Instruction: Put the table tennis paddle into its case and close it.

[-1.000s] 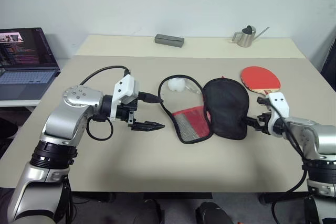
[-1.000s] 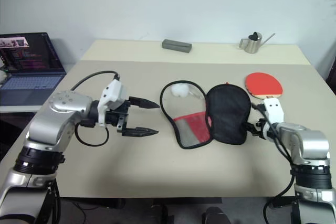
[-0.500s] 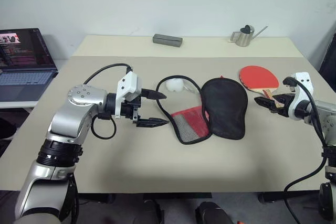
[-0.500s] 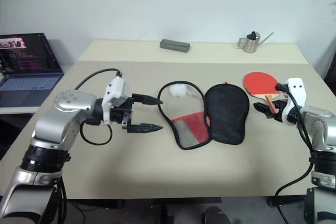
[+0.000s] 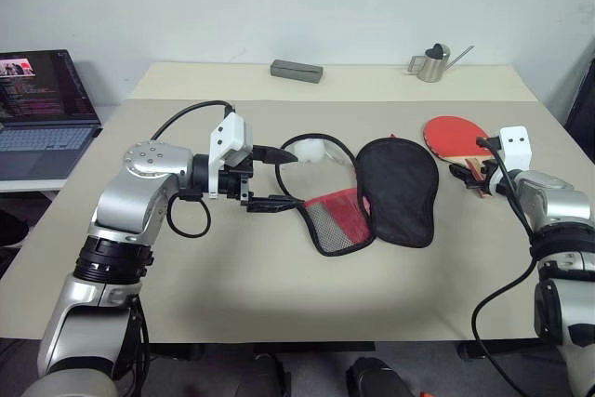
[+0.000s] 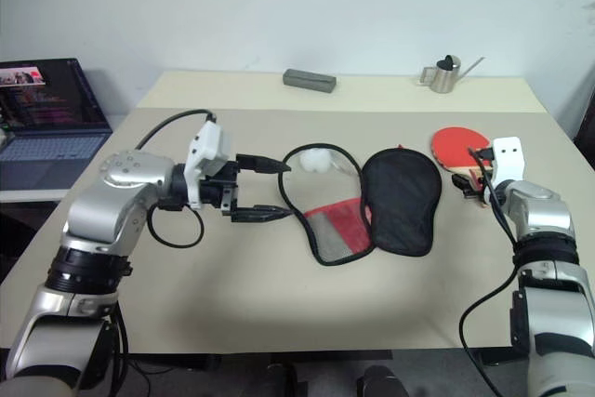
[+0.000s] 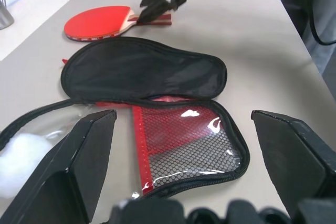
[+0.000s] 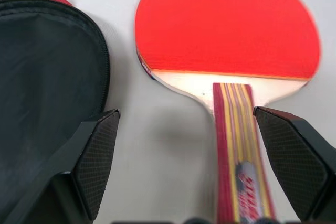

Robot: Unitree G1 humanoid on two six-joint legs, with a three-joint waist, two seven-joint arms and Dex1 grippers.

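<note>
Your left gripper [image 5: 277, 178] hangs with its fingers spread wide, just left of the black zip case with red and grey mesh pocket [image 5: 372, 192]. The case lies unzipped and folded open at the middle of the beige worktop [image 5: 232, 285], black side up on its right half. Right of it, near the worktop's right edge, lies the red-bladed paddle with striped wooden handle [image 5: 458, 139], blade toward the far edge. Your right gripper [image 5: 472, 177] gapes wide over the handle end.

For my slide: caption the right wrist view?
Open right claw straddling the table tennis paddle handle, beside the case.
</note>
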